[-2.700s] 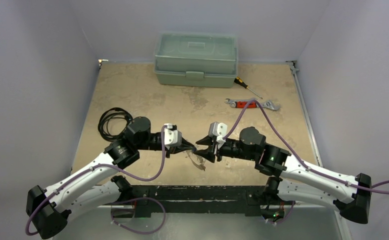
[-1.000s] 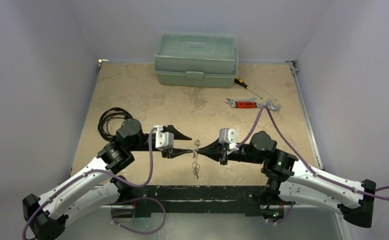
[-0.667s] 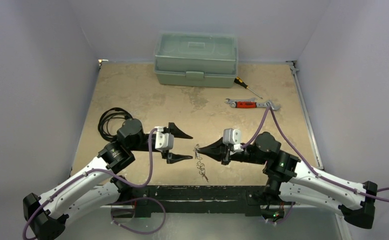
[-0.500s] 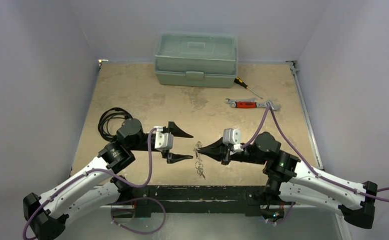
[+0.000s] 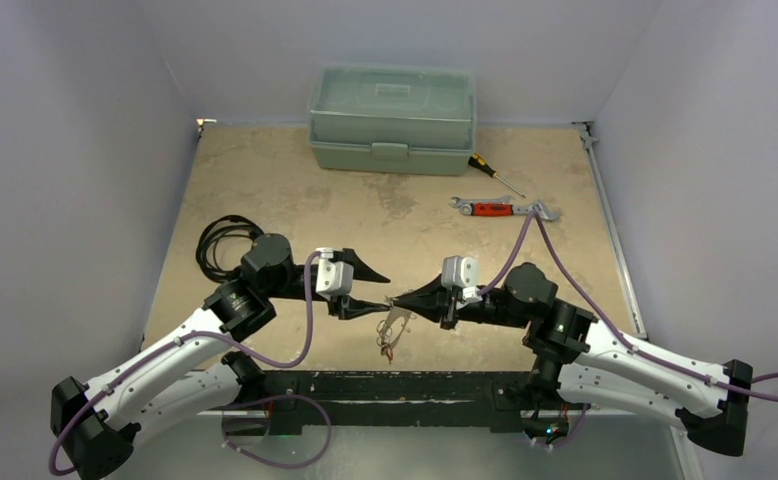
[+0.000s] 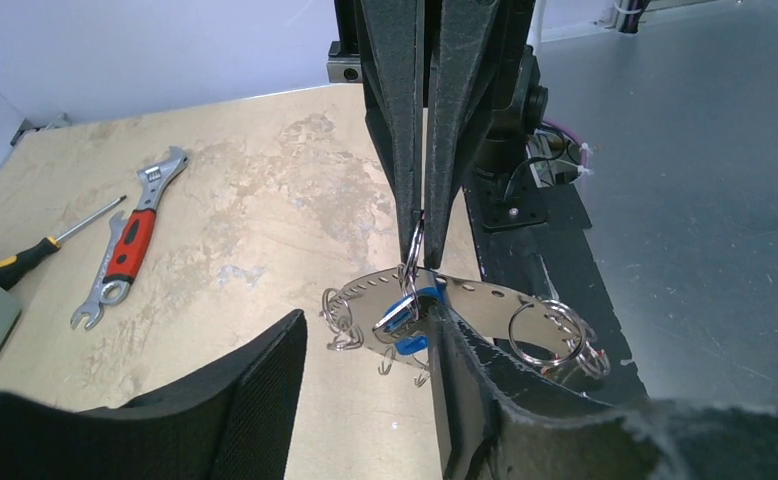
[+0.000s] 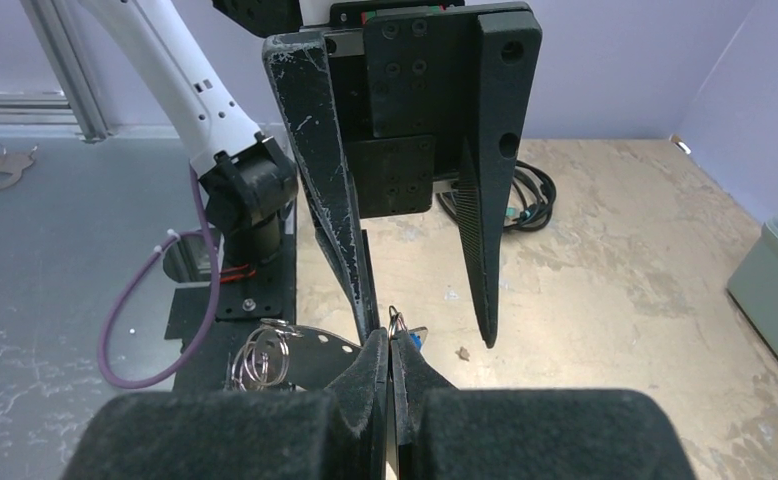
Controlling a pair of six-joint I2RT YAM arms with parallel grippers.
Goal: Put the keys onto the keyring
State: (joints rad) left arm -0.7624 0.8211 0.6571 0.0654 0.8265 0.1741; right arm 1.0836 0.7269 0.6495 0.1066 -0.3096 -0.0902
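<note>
The keyring (image 5: 394, 324) hangs between the two grippers above the table's near edge. In the left wrist view the keyring (image 6: 485, 298) is a curved silver band with holes, carrying a blue-tagged key (image 6: 405, 316) and loose split rings (image 6: 547, 336). My right gripper (image 5: 398, 299) is shut on a small ring (image 7: 395, 322) at its top. My left gripper (image 6: 365, 322) stands open facing it, one finger (image 6: 470, 385) against the band's front, the other well clear. A reddish bit (image 5: 387, 352) dangles at the low end; no red tag shows clearly.
A green toolbox (image 5: 392, 118) stands at the back. A screwdriver (image 5: 495, 175) and a red-handled wrench (image 5: 503, 209) lie to its right. A coiled black cable (image 5: 227, 242) lies behind the left arm. A black base bar (image 5: 395, 385) runs along the near edge.
The left gripper let go and opened wide, then narrowed and moved right again until its lower finger reached the keyring. The keyring swung under the right gripper, which had closed.
</note>
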